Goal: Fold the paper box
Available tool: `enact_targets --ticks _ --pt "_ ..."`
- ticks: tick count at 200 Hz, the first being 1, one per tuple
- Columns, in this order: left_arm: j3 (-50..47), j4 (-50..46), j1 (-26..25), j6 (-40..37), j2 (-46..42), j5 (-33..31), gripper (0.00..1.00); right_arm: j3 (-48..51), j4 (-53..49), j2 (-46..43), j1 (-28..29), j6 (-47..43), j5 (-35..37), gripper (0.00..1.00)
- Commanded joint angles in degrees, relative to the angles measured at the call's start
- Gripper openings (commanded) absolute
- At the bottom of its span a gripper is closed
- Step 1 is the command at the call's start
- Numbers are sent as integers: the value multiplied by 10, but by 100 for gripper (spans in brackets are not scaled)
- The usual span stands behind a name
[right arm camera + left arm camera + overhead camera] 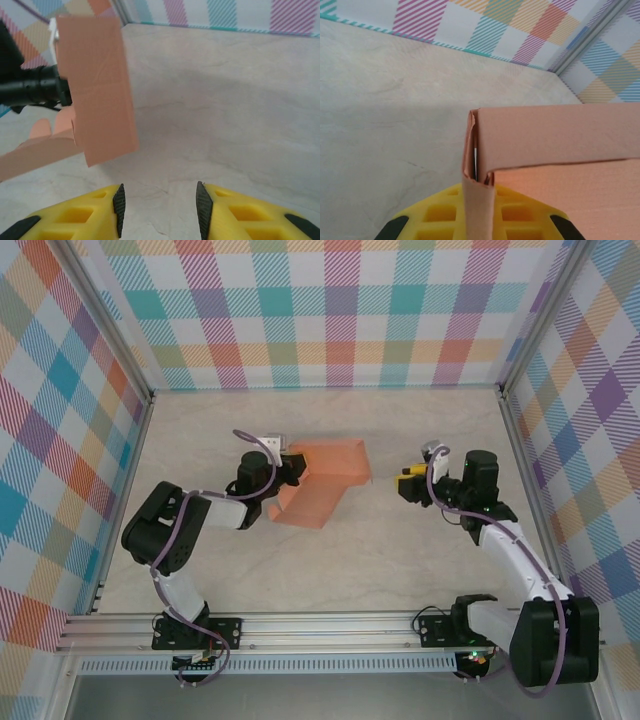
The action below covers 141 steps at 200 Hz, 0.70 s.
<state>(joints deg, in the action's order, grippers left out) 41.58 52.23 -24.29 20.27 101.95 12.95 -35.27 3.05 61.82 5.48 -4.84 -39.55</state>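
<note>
The paper box (322, 482) is salmon-orange card, partly folded, in the middle of the table with one panel raised and another sloping down to the tabletop. My left gripper (290, 468) is shut on its left edge. In the left wrist view a folded strip of the paper box (479, 200) is pinched between the yellow fingers (437, 215), and a wall panel runs off to the right. My right gripper (404, 483) stands open to the right of the box, apart from it. Between its fingertips (119, 206) lies bare table, with the paper box (97, 90) ahead on the left.
The tabletop (330, 560) is pale marbled stone, fenced by checked walls (330, 310) at the back and on both sides. A metal rail (330, 635) runs along the near edge by the arm bases.
</note>
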Motion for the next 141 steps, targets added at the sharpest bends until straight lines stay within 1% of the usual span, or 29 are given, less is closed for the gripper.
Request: enact_targets --ticks 1,22,43,56,83,99,119,141 --pt "25 14 10 38 -17 56 0 5 49 7 15 -12 -48 44" --pt "36 5 10 32 -13 82 0 -4 53 8 22 -15 -64 46" --pt "42 1 13 31 -4 112 0 -19 51 8 22 -15 -98 47" --pt "41 -1 13 28 -2 121 0 -37 29 9 22 -23 -129 47" --pt "35 14 14 20 -3 145 0 -68 -12 21 22 -32 -155 47" --pt "38 6 14 23 -6 145 0 -78 -20 30 26 -37 -159 47" --pt "48 -9 14 32 -5 141 0 -81 -49 33 47 -82 -141 47" --pt "56 -22 18 63 -4 127 0 -47 2 28 65 -77 -121 49"
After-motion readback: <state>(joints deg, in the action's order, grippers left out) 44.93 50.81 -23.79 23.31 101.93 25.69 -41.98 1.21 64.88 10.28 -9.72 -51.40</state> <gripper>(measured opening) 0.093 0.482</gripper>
